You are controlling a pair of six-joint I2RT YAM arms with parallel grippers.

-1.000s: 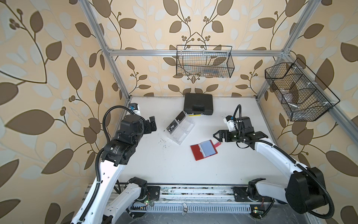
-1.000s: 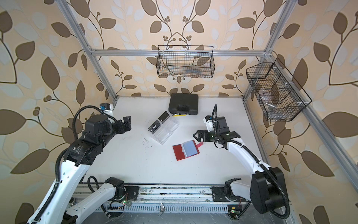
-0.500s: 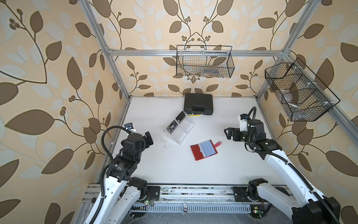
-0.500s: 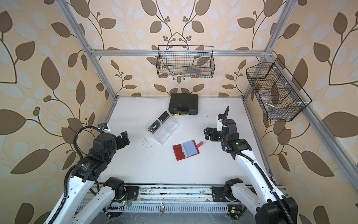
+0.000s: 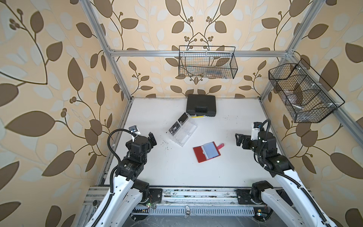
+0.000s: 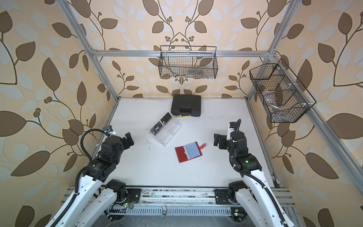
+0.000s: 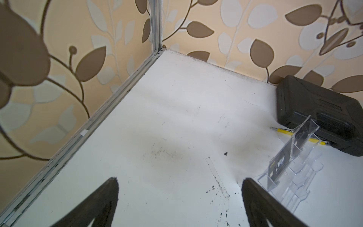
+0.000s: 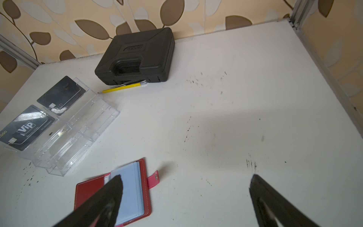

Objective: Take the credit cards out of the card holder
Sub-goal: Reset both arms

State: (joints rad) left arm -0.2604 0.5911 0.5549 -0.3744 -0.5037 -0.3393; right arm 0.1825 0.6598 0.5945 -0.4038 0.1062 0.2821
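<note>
The red card holder [image 5: 198, 155] lies open and flat mid-table, bluish-grey sleeves up, strap tab to its right; it also shows in a top view [image 6: 180, 154] and the right wrist view [image 8: 86, 192]. Two black credit cards [image 5: 174, 128] [image 6: 157, 128] [image 8: 27, 127] rest in a clear tray behind it; both cards show in the left wrist view. My left gripper [image 5: 152, 138] [image 7: 178, 181] is open over bare table at the left. My right gripper [image 5: 238, 139] [image 8: 185, 178] is open and empty, right of the holder.
The clear acrylic tray [image 5: 186, 133] lies tilted left of centre. A black case [image 5: 201, 105] stands against the back wall, a yellow pen [image 8: 121, 89] at its front edge. Wire baskets [image 5: 207, 62] [image 5: 302, 94] hang on the back and right walls.
The right gripper has drawn back to the right, away from the card holder. The left arm has pulled back and down toward the front left. Both stayed open.
</note>
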